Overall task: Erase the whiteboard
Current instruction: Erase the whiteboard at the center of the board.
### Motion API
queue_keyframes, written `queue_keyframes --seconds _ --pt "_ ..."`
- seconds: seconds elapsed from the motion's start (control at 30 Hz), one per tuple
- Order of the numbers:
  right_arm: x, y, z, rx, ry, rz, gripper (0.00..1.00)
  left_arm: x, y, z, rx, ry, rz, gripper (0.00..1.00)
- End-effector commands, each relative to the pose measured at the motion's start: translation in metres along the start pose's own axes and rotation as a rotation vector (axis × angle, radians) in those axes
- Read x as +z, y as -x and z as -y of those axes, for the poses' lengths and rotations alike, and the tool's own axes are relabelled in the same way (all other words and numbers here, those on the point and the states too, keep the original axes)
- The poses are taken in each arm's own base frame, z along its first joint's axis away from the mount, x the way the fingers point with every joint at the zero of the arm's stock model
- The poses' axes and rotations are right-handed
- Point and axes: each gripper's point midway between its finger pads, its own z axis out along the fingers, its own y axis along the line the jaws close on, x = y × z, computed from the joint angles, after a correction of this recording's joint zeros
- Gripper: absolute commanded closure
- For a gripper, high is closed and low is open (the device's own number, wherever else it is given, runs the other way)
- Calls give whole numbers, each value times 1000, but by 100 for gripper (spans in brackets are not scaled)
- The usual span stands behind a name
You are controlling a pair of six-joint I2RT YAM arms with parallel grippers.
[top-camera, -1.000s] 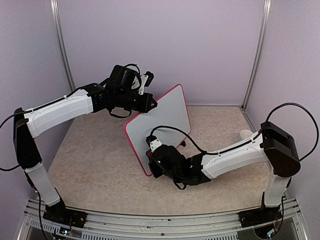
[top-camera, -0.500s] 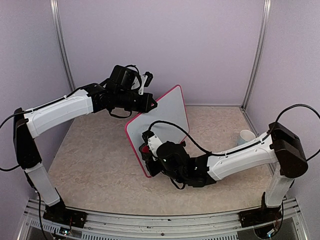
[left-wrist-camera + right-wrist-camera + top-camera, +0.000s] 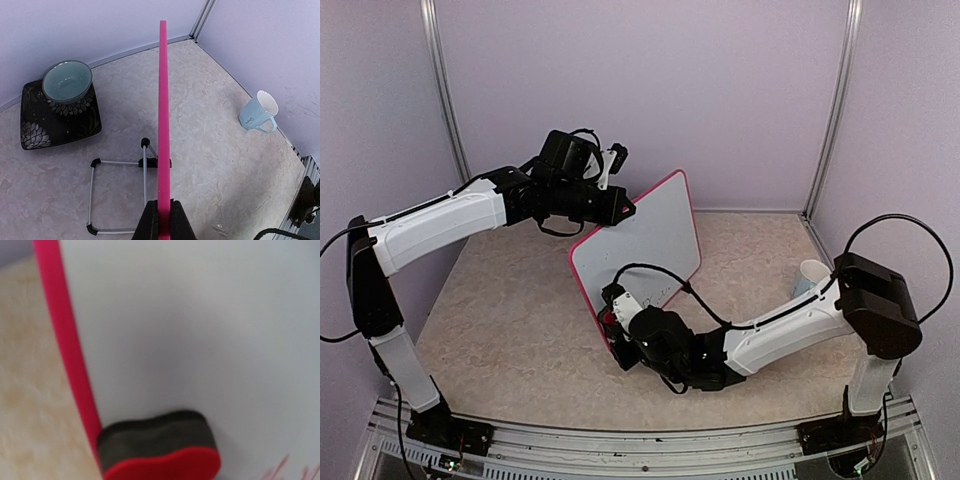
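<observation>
Overhead cam first: the whiteboard (image 3: pixel 645 240) stands about mid-table (image 3: pixel 510 330), tipped back a bit, with its pink frame all round. The left gripper (image 3: pixel 623 211) is pinched tight on the top left edge of the frame. The right gripper (image 3: pixel 612 322) is down at the board's lower left corner, right up against the face. From up here I can't really make out its jaws. There are a few faint marks on the lower part of the board, too small to read. A pale mug (image 3: pixel 809 274) sits off on the right side by the wall, well apart from the board.

Left wrist cam: you see the board dead edge-on, just a pink strip running up the frame, with the two black fingers squeezed on either side of it at the bottom. Behind the board there's a wire stand (image 3: pixel 119 192) with black feet. Farther off is a teal bowl (image 3: pixel 67 81) sitting on a dark square flower-pattern plate (image 3: pixel 35 127).

Right wrist cam: pretty blurry. A red eraser (image 3: pixel 160 452) with a dark felt pad is pressed flat on the white surface, just beside the pink frame. The fingers themselves are out of shot, but the eraser sits right where they'd pinch it, so I read it as gripped. Some red scribbles (image 3: pixel 285 469) show in the bottom right.
</observation>
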Motion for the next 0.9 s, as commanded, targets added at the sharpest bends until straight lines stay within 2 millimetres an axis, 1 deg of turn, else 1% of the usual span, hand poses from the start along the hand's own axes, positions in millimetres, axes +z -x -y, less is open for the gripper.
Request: queue_keyframes --seconds 0.0,0.13,0.17,0.23,0.3,0.43,0.53,0.63,0.7,0.73,0.8,0.87 --pt "8 -50 3 -21 -9 -96 82 17 -63 3 -38 7 -207 100" --pt "9 -56 7 -30 -33 -105 82 17 -63 3 -40 6 -209 100" --pt "9 -54 7 -32 -34 -102 82 17 -63 3 -41 6 -209 100" --pt "9 -43 7 -30 -33 -82 82 17 -62 3 -40 6 -207 100" --pt "5 -23 9 -37 -45 -42 82 17 -63 3 -40 8 -209 100" --pt "-6 31 15 -28 -54 64 82 17 -65 3 -40 7 -211 100" --pt "-13 67 17 -22 -55 129 82 17 -65 4 -40 4 -212 100" --pt "-17 85 17 -27 -57 164 81 18 -65 5 -42 -1 -209 100" --pt "-16 86 18 -27 -56 164 81 18 -66 5 -42 -1 -209 100" --pt "-15 83 17 -26 -55 156 81 18 -66 5 -42 -2 -209 100" --pt "-11 69 17 -25 -51 127 81 18 -66 5 -40 -3 -208 100" --pt "-7 49 17 -23 -50 87 81 18 -66 5 -39 -2 -207 100"
